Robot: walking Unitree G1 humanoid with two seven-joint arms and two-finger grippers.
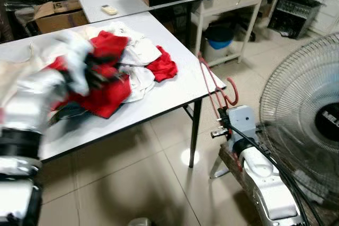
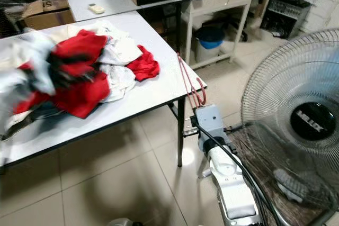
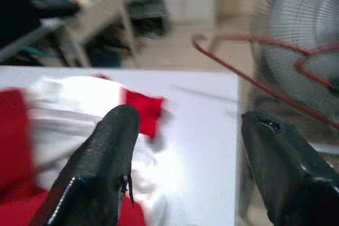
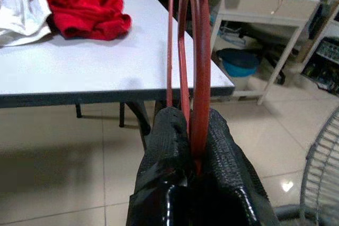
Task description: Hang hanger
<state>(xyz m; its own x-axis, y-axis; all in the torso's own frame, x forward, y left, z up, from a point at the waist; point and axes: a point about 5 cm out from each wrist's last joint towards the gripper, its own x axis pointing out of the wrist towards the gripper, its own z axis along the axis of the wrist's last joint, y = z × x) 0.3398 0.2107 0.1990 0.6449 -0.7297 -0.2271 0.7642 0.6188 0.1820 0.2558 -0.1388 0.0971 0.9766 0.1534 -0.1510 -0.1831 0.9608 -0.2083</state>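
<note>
**Ana:** Hanger first: how will that thin red wire hanger [image 1: 216,87] handle?

**Ben:** Light and stiff, I'd judge, but springy, and bare wire is slick. The right gripper [image 4: 192,130] has its two black fingers pressed together on the wire low down, in the right wrist view. The hanger stands up from that grip, just off the corner of the white rectangular table [image 1: 175,91], with its hook toward the floor side.

**Ana:** Is that a good place to hold it?

**Ben:** Fair. Pinched on a single run of wire it could swivel, so a grip near a bend would probably steady it better.

**Ana:** And the other arm?

**Ben:** The left gripper [image 3: 190,146] hangs over the table with its fingers spread wide and nothing between them, above the heap of red and white clothes [image 1: 114,72]. It is blurred in the head views.

**Ana:** Room to move?

**Ben:** Tight on the right. The round wire-grille standing fan [image 1: 304,115] is close beside the right arm, and the table's corner edge is just beside the hanger. Open tiled floor [image 1: 137,178] lies in front, between table and fan. I see no rail to hang it on.
</note>
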